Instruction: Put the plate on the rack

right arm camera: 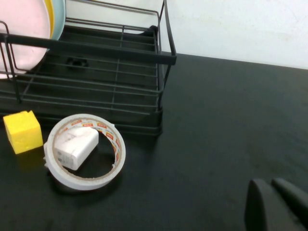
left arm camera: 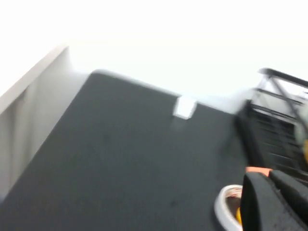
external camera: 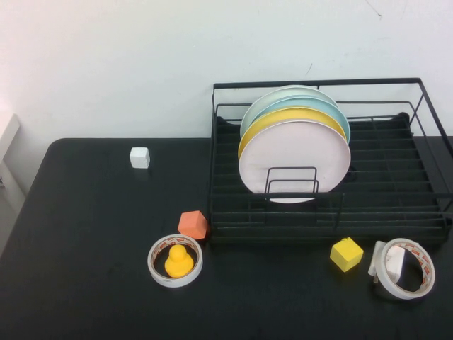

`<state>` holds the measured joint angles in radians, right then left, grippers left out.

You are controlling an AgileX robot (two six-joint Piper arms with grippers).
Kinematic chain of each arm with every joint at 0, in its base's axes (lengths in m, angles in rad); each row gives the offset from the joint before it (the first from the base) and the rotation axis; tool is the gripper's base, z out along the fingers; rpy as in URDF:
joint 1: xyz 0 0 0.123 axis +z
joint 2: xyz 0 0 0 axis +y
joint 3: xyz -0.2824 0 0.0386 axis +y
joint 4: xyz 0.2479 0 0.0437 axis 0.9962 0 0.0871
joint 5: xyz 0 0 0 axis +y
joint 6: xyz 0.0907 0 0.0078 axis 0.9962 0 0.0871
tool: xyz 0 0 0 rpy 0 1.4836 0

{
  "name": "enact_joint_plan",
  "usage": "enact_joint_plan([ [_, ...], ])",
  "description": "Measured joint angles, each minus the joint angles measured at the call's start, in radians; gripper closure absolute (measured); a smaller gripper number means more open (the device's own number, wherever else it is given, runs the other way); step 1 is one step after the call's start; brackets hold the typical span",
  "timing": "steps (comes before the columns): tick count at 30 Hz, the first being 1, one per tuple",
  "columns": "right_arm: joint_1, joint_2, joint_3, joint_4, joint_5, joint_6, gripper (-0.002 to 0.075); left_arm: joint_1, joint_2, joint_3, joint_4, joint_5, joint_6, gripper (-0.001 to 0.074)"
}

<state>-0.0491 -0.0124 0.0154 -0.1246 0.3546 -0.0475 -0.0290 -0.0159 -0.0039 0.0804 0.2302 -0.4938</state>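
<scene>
Seeing the plate [external camera: 294, 156] already standing upright in the rack [external camera: 318, 83], toward the bench's far middle. Holding left end effector [left arm camera: 270, 182] and right end effector [right arm camera: 270, 186] narrowed and empty over the near edge. Risking toppling the plate by bumping the rack.

Left gripper [left arm camera: 269, 204], right gripper [right arm camera: 276, 207]: raised, closed.
</scene>
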Motion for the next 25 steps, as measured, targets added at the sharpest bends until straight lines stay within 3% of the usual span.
enact_joint_plan([
  [5, 0.000, 0.000, 0.000, 0.000, 0.000, 0.000, 0.0726, 0.100, 0.000, 0.024, -0.080, -0.035, 0.068, 0.0736],
  [14, 0.000, 0.000, 0.000, 0.000, 0.000, 0.000, 0.0726, 0.104, 0.000, 0.024, -0.153, 0.072, 0.232, 0.0736],
  [25, 0.000, 0.000, 0.000, 0.000, 0.000, 0.000, 0.0726, 0.066, 0.000, 0.022, -0.157, 0.074, 0.237, 0.0736],
])
